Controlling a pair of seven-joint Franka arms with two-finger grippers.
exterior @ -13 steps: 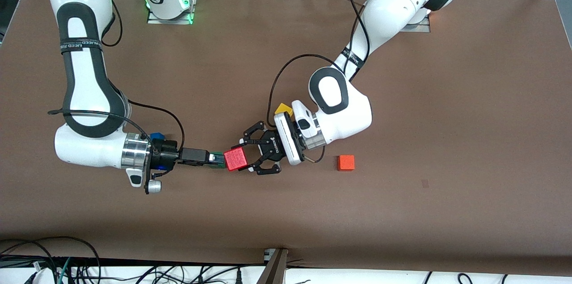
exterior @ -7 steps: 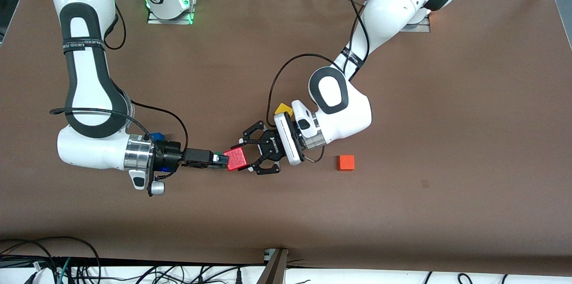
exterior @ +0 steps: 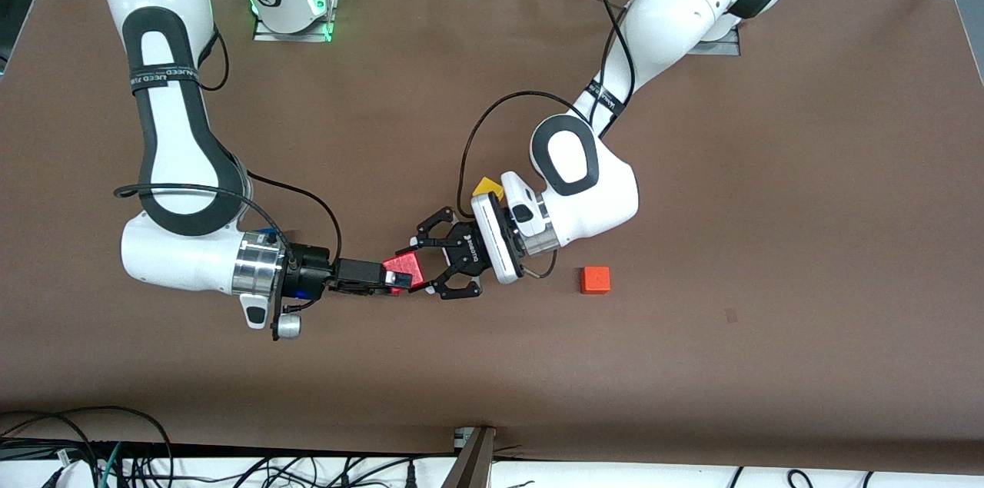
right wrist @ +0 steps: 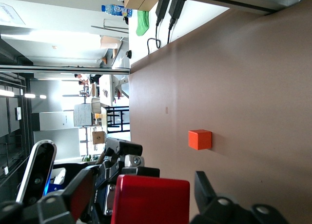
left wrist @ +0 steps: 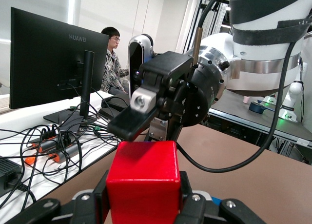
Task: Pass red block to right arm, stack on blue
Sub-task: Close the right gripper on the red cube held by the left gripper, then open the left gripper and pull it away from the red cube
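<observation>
The red block (exterior: 408,264) hangs over the middle of the table, with my left gripper (exterior: 419,268), the black claw, shut on it. In the left wrist view both pads press the red block's (left wrist: 143,177) sides. My right gripper (exterior: 398,279) has come in from the right arm's end, and its slim fingers stand open on either side of the same block. The right wrist view shows a gap on each side of the red block (right wrist: 152,200) between those fingers (right wrist: 208,192). A sliver of the blue block (exterior: 267,230) peeks out beside the right wrist.
An orange cube (exterior: 595,280) lies on the table toward the left arm's end, also visible as the orange cube (right wrist: 200,139) in the right wrist view. A yellow cube (exterior: 487,186) peeks out by the left wrist. Cables run along the table's near edge.
My right arm has slid toward the left arm's end, bringing its fingers around the red block and covering the green cube that showed under them. The left arm has held still.
</observation>
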